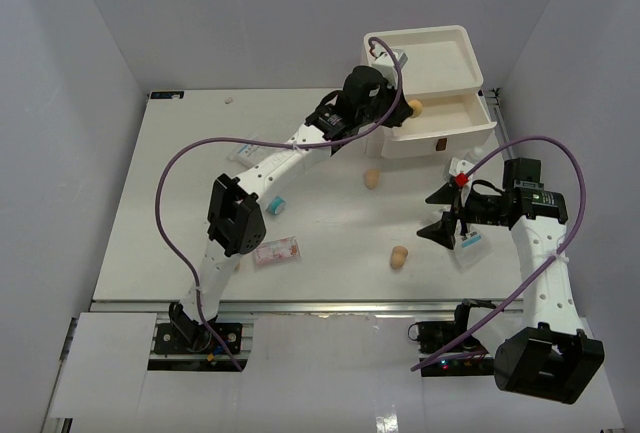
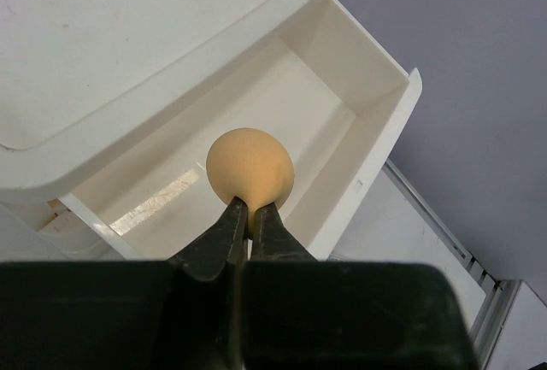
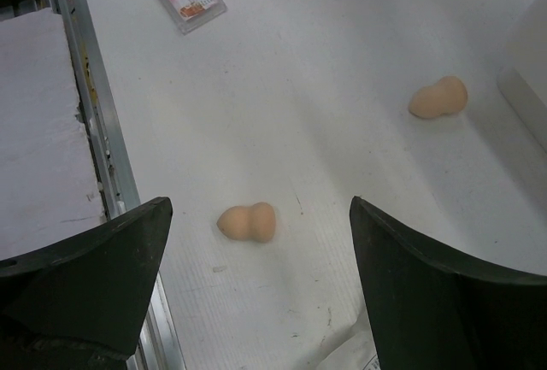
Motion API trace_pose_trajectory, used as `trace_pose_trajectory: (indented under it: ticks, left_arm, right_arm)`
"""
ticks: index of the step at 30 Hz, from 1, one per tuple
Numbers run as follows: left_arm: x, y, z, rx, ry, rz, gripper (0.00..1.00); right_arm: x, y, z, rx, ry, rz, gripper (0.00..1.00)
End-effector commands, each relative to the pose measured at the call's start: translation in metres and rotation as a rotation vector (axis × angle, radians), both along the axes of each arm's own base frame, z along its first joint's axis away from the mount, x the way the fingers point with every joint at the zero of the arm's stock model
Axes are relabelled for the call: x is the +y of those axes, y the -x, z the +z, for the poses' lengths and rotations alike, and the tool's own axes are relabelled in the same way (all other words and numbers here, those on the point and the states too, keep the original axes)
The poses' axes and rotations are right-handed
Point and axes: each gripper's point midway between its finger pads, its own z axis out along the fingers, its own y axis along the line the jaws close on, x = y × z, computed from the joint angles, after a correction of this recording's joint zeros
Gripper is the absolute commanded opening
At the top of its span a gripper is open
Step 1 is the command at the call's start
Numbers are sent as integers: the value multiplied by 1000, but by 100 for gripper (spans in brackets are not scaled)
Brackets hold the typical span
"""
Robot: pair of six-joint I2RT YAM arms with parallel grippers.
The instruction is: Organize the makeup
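My left gripper (image 2: 252, 210) is pinched shut on the narrow end of a tan egg-shaped sponge (image 2: 250, 167), the fingers nearly meeting with only that thin bit of foam between them. The sponge's round end points away from my wrist and hangs over the open top drawer (image 2: 363, 122) of the white plastic drawer box (image 1: 425, 53), which stands at the far right corner of the white table (image 1: 150, 203). The sponge is above the drawer's floor, not lying on it. My right gripper (image 1: 440, 215) hovers near the right edge of the table with its jaws spread wide and nothing between them. A clear printed packet (image 1: 472, 250) lies on the table just below it. From the right wrist I see two more tan sponges lying loose and well apart. The nearer sponge (image 3: 248, 222) lies toward the near edge. The farther sponge (image 3: 438, 98) rests close in front of the drawer box. A flat pink-and-white sachet (image 1: 277, 251) lies toward the near edge, left of centre, just beside my left arm. Another clear packet (image 1: 245, 153) sits farther back on the left half, partly hidden by that arm.
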Motion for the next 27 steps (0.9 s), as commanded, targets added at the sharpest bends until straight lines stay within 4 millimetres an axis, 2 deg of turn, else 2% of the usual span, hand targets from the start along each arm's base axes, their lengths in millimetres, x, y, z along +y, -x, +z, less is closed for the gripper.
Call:
trace_pose_trajectory:
  ticks: [1,4,10,15,17,19,20,22,23,24,25,27]
  left_arm:
    - [4,6,55,-93,65,28,24]
    - [7,7,58,-95,63,33,44]
    - [15,13,75,-111,71,39,60]
    - [31,23,98,-138,73,57,64]
    - [38,30,113,-155,88,57,65]
    - [46,38,120,-159,87,50,66]
    - [53,44,132,-171,99,50,66]
    - [66,56,141,-177,100,51,66]
    - [70,60,127,-155,75,53,66]
    - [77,64,125,-149,69,59,66]
    - [90,76,142,-167,90,65,66]
    - [113,91,148,-164,99,95,66]
  right_arm:
    - [1,-3,4,-41,-9,11,93]
    - [3,1,4,-75,-1,62,97]
    - [7,7,-12,-154,79,200,96]
    - [12,20,-39,-187,180,367,100]
    - [16,27,-52,-179,211,441,95]
    - [22,33,-63,-198,247,524,92]
    - [22,35,-71,-187,268,541,90]
    - [28,42,-85,-179,306,608,86]
    - [28,37,-93,-190,343,619,83]
    - [28,37,-100,-193,365,633,80]
    - [29,36,-106,-197,386,645,78]
    - [28,35,-123,-182,436,658,74]
